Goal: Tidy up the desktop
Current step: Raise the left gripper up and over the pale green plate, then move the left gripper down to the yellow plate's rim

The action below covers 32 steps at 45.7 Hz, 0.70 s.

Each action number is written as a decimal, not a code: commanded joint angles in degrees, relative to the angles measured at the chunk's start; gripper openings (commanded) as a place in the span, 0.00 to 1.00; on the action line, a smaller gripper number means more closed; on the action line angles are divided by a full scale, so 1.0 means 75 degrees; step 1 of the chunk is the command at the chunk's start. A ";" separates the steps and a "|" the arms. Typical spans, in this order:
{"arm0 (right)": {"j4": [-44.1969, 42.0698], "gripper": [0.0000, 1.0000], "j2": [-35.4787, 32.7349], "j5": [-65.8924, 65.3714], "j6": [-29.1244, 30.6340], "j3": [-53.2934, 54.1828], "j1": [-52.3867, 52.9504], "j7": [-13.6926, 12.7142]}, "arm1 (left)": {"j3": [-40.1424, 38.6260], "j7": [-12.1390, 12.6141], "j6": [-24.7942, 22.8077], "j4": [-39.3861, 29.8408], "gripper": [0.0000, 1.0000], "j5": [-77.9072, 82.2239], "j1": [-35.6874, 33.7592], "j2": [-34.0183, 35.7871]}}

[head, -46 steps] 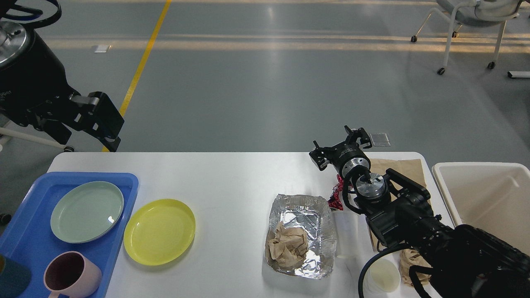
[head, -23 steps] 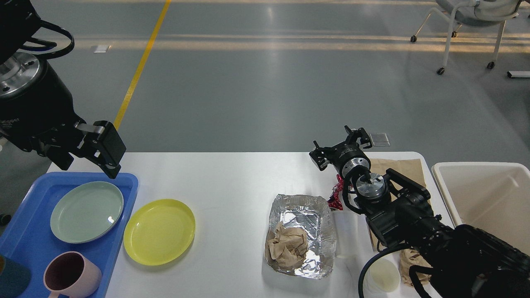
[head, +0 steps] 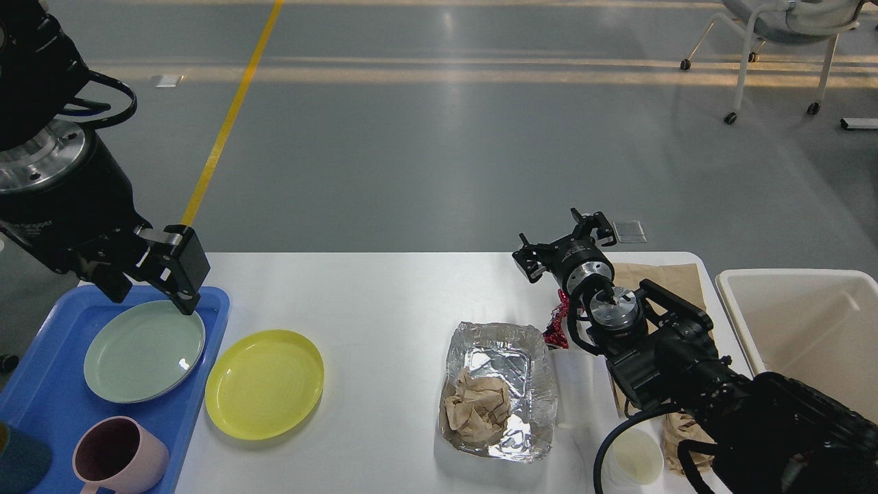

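White worktop (head: 384, 288) spans the near scene, rounded corners, slightly glossy. Dishware grouped at left: blue tray (head: 41, 405) at the left edge carrying a pale green plate (head: 140, 353) and a pink cup (head: 120, 456), likely the collecting spot for reusable pieces. Yellow plate (head: 264, 384) flat on bare worktop just right of the tray, not yet in it. Rubbish grouped at right: foil tray (head: 504, 357) with crumpled brown paper (head: 477, 408) inside, red wrapper (head: 557, 322) at its far right corner, brown paper bag (head: 662, 278) partly under the right arm, small white cup (head: 634, 456) near edge. Cream bin (head: 802, 322) at far right, presumably for the waste.

Left tool (head: 154, 278) above the far right corner of the tray, fingers spread, nothing between them; points down toward the green plate rim, yellow plate near and to the right. Right tool (head: 564, 241) at the far edge of the worktop, beyond the wrapper, seen small and dark; fingers wide open, nothing between them.
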 commanded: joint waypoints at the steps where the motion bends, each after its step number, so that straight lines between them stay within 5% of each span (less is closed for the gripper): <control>1: -0.0007 1.00 0.0000 0.0000 0.0000 0.0003 -0.0003 -0.0006 | 0.0000 0.0033 -0.0048 0.0025 0.69 0.0040 0.0368 -0.0018; 7: -0.0007 1.00 0.0000 0.0000 0.0000 -0.0008 -0.0003 -0.0006 | -0.0011 0.0033 0.0595 0.0048 0.66 0.0028 0.0990 -0.0171; 26: -0.0007 1.00 0.0000 0.0000 0.0000 0.0003 0.0009 0.0005 | -0.0140 0.0385 0.4415 0.0037 0.62 0.0051 0.2876 -0.0206; 32: -0.0007 1.00 0.0012 0.0000 0.0000 0.0003 -0.0003 0.0005 | -0.0152 0.0396 0.5202 0.0001 0.62 0.0051 0.3345 -0.0393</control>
